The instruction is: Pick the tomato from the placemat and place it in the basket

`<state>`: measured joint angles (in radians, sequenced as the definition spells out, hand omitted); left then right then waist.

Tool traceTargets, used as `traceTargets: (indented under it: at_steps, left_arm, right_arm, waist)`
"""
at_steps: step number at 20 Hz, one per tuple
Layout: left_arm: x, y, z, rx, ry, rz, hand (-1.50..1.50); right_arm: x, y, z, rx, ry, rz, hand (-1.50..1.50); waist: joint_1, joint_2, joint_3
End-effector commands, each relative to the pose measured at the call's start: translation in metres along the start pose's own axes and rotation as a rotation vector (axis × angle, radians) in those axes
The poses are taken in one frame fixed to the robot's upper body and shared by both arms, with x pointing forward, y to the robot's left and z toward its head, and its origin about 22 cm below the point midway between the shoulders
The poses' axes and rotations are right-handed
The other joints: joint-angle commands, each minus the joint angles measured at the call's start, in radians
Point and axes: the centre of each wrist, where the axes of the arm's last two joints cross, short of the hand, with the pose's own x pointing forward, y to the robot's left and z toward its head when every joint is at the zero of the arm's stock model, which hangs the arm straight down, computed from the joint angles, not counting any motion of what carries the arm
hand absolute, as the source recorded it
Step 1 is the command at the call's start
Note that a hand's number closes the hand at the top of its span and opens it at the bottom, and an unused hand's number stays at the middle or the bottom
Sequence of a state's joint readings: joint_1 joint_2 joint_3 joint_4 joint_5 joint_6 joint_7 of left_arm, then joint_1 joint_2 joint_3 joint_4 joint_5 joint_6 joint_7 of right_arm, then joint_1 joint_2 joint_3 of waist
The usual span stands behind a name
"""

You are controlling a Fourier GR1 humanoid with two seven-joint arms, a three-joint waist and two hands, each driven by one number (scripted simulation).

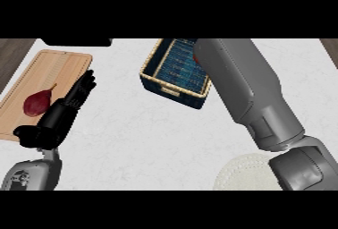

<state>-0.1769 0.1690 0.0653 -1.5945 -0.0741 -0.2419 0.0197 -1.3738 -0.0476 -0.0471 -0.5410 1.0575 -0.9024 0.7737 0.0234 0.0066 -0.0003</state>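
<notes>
White marbled counter (145, 134) fills the head view, the only view given. At its left lies a wooden cutting board (56, 67) with a dark red, drop-shaped vegetable (36, 103) on it. The left hand (66, 109) rests over the board's right edge, just beside that vegetable, released, its fingers straight and grasping nothing. Near the top centre stands the basket (178, 94), dark blue inside with a woven tan rim, set at an angle. The grey right forearm (247, 89) comes in from the lower right and crosses the basket's right side; the right hand is hidden beyond it, so its state cannot be told. A thin reddish sliver (196, 56) shows at the forearm's left edge, over the basket's inside; whether this is the tomato cannot be told for sure. The pale round placemat (244, 172) lies at the lower right, partly under the forearm.
</notes>
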Motion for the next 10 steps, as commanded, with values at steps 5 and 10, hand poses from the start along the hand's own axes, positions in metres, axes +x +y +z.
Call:
traceTargets:
  at_steps: [5, 10]
  left_arm:
    - [0.001, -0.002, 0.004, -0.004, -0.001, -0.003, 0.00]
    - [0.000, 0.000, 0.004, -0.002, 0.018, -0.003, 0.00]
  right_arm:
    - [0.026, -0.017, -0.013, -0.058, 0.081, -0.217, -1.50]
    - [0.002, -0.043, -0.042, -0.068, 0.198, -0.310, -1.50]
  waist:
    - [-0.003, -0.003, 0.000]
    - [-0.019, -0.008, 0.001]
